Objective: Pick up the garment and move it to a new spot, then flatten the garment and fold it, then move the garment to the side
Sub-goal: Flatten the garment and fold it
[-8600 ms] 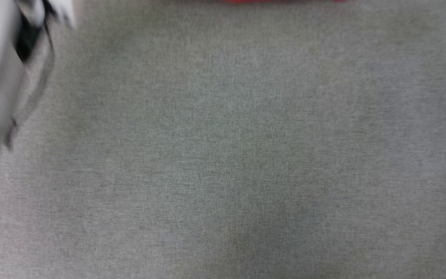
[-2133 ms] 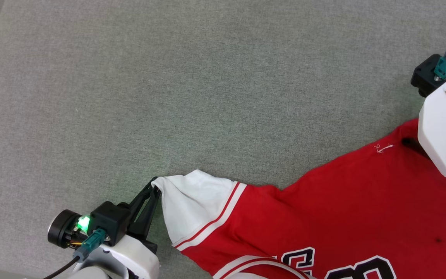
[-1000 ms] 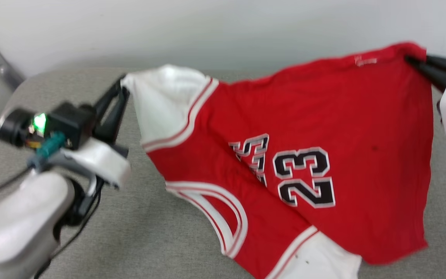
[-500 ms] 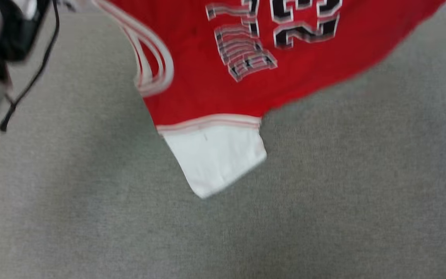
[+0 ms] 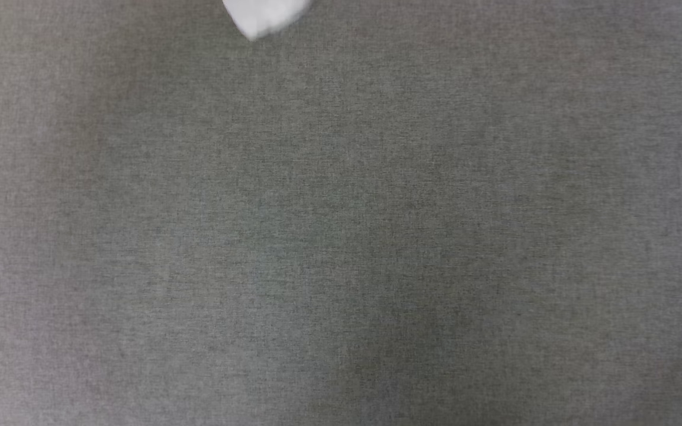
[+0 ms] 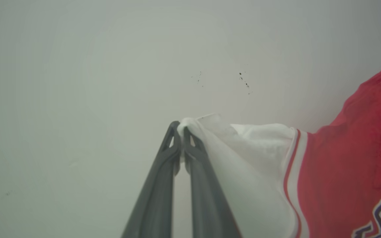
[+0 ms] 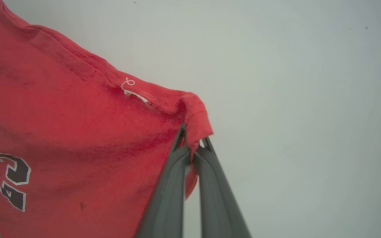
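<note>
**Garment suspended between two end effectors.** In the left wrist view, the left end effector [image 6: 181,132] has its two dark fingers pressed together on the tip of a white sleeve [image 6: 243,148] of the garment [image 6: 352,158]. The cloth bunches over the fingertips and falls away to that view's right, past the striped edging [image 6: 294,172] into the red body.

In the right wrist view, the right end effector [image 7: 192,138] is likewise clamped on the garment. It grips a folded red corner of a stitched edge, just beside a loose white thread [image 7: 129,87]. Part of the black lettering [image 7: 12,178], outlined in white, hangs lower down.

A pale wall [image 6: 78,66] stands behind both grips, so we judge the garment to be raised in the air and spread between two well-separated holds. Such a hold lets the cloth's own weight draw it open, which prepares it for flattening.

The head view looks down on the grey fabric surface [image 5: 341,236]. A hanging white tip [image 5: 261,18], which we take for the other sleeve, enters at the top edge. We cannot tell whether it touches the surface.

We place the task in its first step, carrying the garment to a new spot. Laying out, flattening, folding and setting aside are not yet done. Both pinches take little cloth, so we judge that a quick swing could pull a corner free.
</note>
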Robot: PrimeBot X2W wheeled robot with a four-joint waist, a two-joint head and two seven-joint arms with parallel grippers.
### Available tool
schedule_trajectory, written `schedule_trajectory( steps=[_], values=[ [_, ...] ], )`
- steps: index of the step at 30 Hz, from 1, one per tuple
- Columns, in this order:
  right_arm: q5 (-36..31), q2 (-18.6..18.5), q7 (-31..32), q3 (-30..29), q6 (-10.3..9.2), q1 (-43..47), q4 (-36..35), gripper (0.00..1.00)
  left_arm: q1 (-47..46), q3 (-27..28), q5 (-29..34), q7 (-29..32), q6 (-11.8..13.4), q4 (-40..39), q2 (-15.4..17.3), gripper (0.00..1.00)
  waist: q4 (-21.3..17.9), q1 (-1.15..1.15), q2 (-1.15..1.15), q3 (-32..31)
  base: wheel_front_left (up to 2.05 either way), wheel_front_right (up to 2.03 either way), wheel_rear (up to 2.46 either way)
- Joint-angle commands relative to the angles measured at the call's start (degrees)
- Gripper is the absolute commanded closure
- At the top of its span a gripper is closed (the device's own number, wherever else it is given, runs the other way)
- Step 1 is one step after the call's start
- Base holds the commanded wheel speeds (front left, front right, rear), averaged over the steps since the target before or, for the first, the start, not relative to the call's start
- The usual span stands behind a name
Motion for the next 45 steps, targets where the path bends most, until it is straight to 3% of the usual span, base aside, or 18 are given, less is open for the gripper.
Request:
schedule_trajectory(
  steps=[1, 8, 15, 27, 36, 45],
  values=[
    [-0.29, 0.97, -0.98, 0.4, -0.06, -2.86, 1.93, 1.0, -2.93, 0.23, 0.5, -0.95, -0.64, 2.01, -1.06, 1.0, 0.47, -0.01, 0.0, 0.77, 0.0, 0.0, 0.0],
    [-0.1, 2.35, -3.81, 2.73, -0.06, -6.8, 8.28, 1.0, -6.65, -0.29, 0.48, -3.23, -2.12, 8.91, -3.89, 1.0, 1.8, -0.01, 0.0, 2.34, 0.0, 0.0, 0.0],
    [2.44, 3.5, -5.83, 5.66, -0.06, -4.12, 12.34, 1.0, -4.11, -1.39, -0.36, -5.45, -3.52, 14.04, -4.71, 1.0, 1.66, -0.01, 0.0, 4.28, 0.0, 0.0, 0.0],
    [8.15, 5.6, -13.22, 12.68, -0.06, 12.08, 17.04, 1.0, 14.08, -5.37, -2.72, -9.53, -5.63, 19.0, -6.03, 1.0, 1.26, -0.01, 0.0, 2.02, 0.0, 0.0, 0.0],
    [11.85, 3.51, -16.97, 17.06, -0.06, 28.14, 14.04, 1.0, 37.42, -7.8, -4.04, -10.42, -2.38, 11.78, -5.26, 1.0, 1.95, -0.01, 0.0, -4.56, 0.0, 0.0, 0.0],
    [16.05, 0.0, -18.09, 20.75, -0.05, 44.79, 10.28, 1.0, 60.25, -8.62, -8.98, -10.02, 2.12, 0.53, -0.71, 1.0, 1.99, -0.01, 0.0, -14.14, 0.0, 0.0, 0.0]
  ],
)
